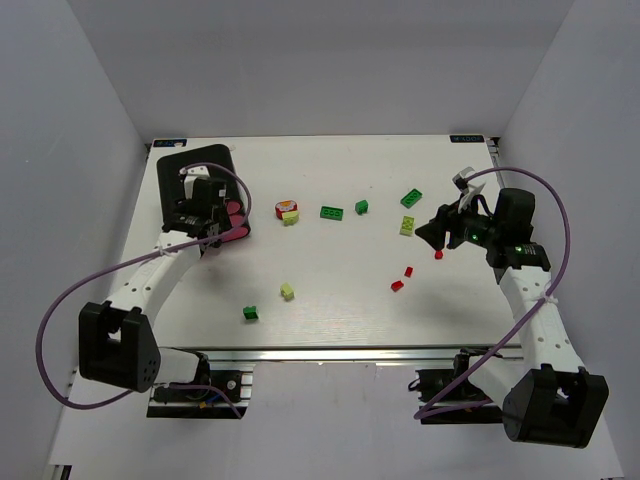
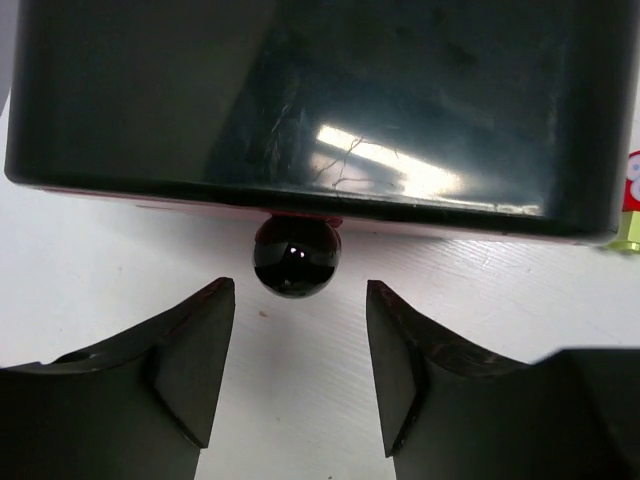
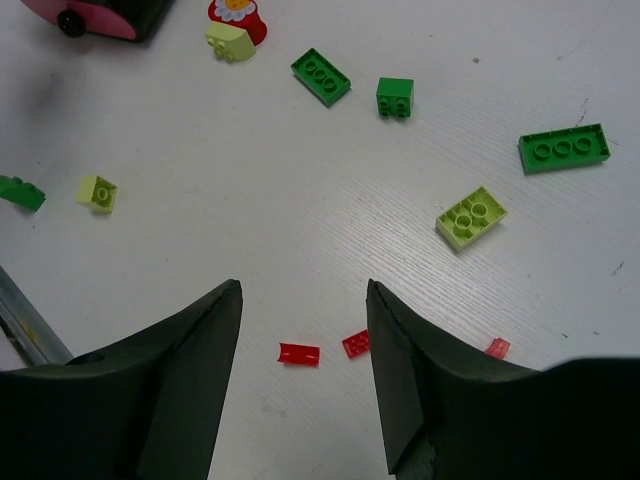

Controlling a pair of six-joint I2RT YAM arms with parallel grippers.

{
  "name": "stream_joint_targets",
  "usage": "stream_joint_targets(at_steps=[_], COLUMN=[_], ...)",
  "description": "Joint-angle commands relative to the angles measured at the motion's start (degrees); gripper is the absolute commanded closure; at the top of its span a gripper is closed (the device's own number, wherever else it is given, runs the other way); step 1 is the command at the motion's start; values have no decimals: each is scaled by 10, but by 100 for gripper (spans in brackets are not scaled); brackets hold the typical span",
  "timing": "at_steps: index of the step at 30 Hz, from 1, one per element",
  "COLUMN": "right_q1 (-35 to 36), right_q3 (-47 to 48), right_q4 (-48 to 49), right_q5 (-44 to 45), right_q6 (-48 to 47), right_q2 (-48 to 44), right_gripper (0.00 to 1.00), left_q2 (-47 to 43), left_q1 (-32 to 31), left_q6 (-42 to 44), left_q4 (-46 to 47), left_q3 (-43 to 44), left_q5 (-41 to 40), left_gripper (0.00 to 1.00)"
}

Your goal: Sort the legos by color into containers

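The overhead camera looks down from behind both arm bases (image 1: 118, 345) over the whole white surface (image 1: 340, 300). The left wrist camera sits low, close against the black housing (image 2: 200, 90) and a knob (image 2: 296, 257). The right wrist camera, higher, shares the scattered legos (image 3: 471, 217) with overhead.

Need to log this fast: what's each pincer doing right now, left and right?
Left pincer: open, empty, knob just beyond its tips.
Right pincer: open, empty, above a red lego.
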Motion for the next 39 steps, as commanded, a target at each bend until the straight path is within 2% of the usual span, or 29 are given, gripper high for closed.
stream_joint_targets(at_steps=[1,13,14,18,22,31,37,39], right_q1=[4,2,2,2,3,3,3,3], right_q3=[10,4,3,2,2,-1,-2,-3], right_q4=[19,28,29,32,32,36,38,38], right_q5=[3,3,3,4,4,1,-1,-2], right_q6=[10,16,16,16,16,18,18,18], right_q2=[-4,-8,-8,-6,-5,-2,-2,-3], right_gripper=[42,45,45,46,46,47,47,47], left_q2=[2,28,30,22,-3,-147,-191,-200], left_q1=[2,8,8,8,8,-4,-4,-4], left_q6=[12,42,42,39,29,-21,-44,-48], left_q4=[17,66,66,68,57,8,-29,-35], left_q3=[28,23,24,19,6,-65,-106,-110], left_q5=[-24,-23,-23,-13,7,95,125,133], left_gripper=[36,42,45,68,80,82,82,78])
